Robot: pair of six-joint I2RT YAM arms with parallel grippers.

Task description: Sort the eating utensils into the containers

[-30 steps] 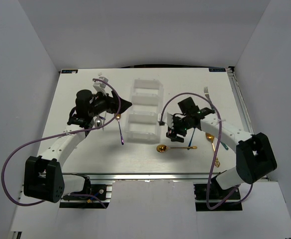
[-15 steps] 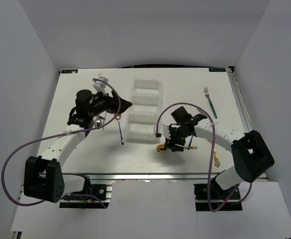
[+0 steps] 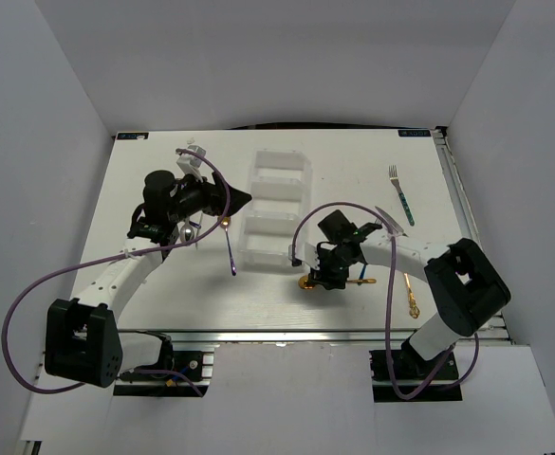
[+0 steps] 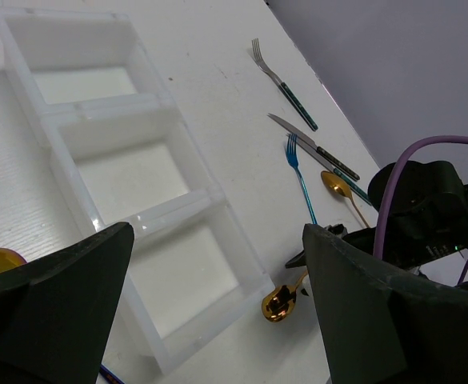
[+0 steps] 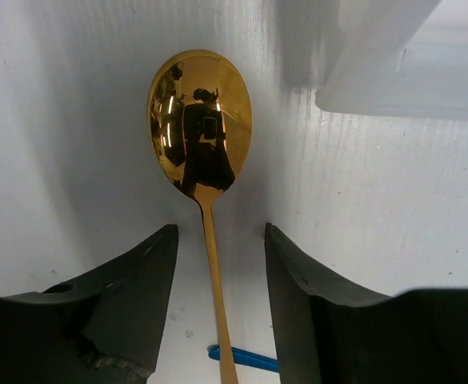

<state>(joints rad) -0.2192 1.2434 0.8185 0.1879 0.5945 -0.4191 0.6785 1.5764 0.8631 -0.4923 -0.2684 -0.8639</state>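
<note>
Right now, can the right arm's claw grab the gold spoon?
Probably yes. The right claw is open, with one finger on each side of the handle of the gold spoon. The tray lies off to the side, out of the way.

We are looking down on a white table (image 3: 258,303) that is standing inside a plain enclosure of 3 pale grey-white panels: a back panel (image 3: 277,66), a left panel (image 3: 30,171) and a right panel (image 3: 528,142). Soft, even light is falling on the tabletop and throwing only faint shadows. A metal rail (image 3: 286,334) is running along the table's near edge, and a second rail (image 3: 455,190) is lining its right edge. Close up, we are seeing fine ribbing in the table surface.
</note>
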